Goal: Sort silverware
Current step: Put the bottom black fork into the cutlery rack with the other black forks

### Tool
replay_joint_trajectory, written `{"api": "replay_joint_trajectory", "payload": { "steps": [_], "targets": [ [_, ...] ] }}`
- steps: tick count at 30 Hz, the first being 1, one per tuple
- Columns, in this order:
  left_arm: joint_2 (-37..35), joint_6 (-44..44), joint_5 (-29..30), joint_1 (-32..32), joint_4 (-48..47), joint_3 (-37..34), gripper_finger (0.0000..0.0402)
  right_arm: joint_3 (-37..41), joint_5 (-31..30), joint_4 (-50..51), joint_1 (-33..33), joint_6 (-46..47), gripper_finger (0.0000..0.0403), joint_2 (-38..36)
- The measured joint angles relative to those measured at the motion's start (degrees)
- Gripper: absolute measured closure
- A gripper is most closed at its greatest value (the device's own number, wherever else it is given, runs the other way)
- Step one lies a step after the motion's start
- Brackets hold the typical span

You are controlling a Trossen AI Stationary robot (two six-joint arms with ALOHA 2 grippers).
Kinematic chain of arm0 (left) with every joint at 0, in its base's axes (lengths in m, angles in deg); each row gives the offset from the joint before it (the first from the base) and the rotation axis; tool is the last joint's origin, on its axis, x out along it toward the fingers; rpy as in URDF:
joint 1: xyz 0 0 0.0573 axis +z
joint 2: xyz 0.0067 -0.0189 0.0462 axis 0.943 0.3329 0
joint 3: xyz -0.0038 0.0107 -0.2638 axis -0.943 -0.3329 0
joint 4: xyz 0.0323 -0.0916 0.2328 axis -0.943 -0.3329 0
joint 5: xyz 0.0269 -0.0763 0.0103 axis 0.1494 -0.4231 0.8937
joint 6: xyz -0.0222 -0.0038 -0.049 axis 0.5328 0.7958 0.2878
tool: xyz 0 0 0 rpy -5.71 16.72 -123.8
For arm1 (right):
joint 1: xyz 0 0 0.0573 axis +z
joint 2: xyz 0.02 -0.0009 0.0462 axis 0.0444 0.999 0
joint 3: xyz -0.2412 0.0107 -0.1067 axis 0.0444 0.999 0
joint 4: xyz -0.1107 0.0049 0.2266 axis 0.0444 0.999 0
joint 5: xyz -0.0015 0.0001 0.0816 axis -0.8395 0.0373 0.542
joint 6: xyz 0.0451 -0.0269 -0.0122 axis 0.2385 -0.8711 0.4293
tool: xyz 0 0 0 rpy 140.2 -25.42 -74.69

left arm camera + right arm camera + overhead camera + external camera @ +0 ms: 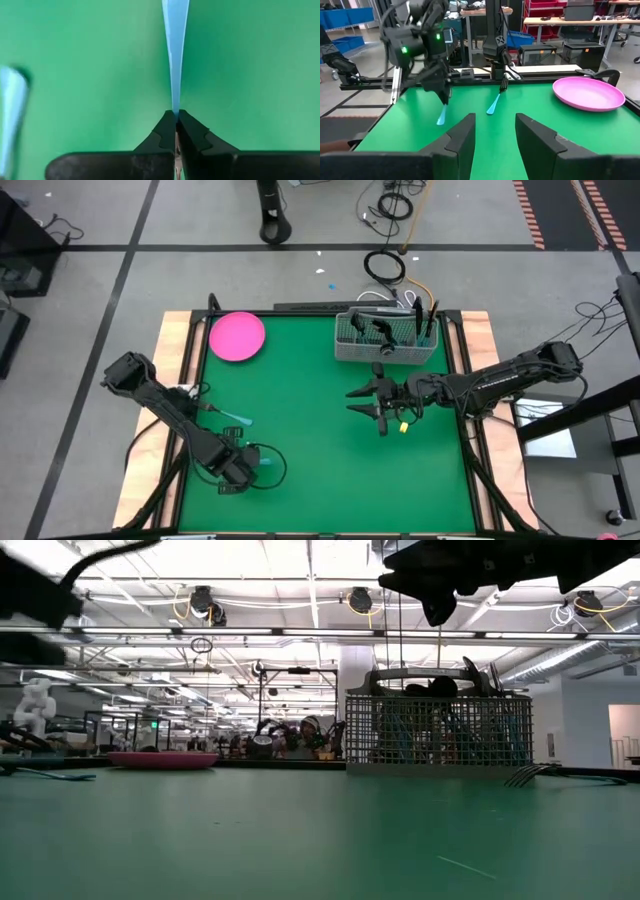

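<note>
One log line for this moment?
left pincer: shut on light blue utensil handle | right pincer: open, above green table | grey wire mesh basket: holds utensils

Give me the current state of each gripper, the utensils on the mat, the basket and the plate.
left gripper: shut on the blue-handled utensil, low at the mat's near left.
right gripper: open, empty, raised mid-table in front of the basket.
fork: lying flat on the mat, untouched.
wire basket: upright, holding several utensils.
pink plate: empty, far left corner.
</note>
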Motion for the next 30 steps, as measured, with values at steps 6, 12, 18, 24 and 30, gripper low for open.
{"api": "replay_joint_trajectory", "payload": {
  "steps": [6,12,18,24,30],
  "targets": [
    [-5.3,-1.0,5.8,1.7,1.3,2.1,0.0399,0.0,0.0,-0.3,0.0,0.0,0.0273,0.0],
    [-13.1,-3.4,16.9,3.5,7.5,2.0,0.0399,0.0,0.0,-0.9,0.0,0.3,0.0273,0.0],
    [-17.6,-7.9,26.3,7.2,15.6,1.0,0.04,0.0,0.0,-3.5,1.1,0.2,0.0273,0.0],
    [-17.3,-26.5,34.5,10.0,24.2,0.9,0.04,0.0,0.0,-5.1,2.4,0.2,0.0273,0.0],
    [-16.3,-48.3,43.6,12.4,37.3,0.9,0.04,0.0,-0.1,-5.1,3.7,-1.3,0.0273,0.0]
  ]
}}
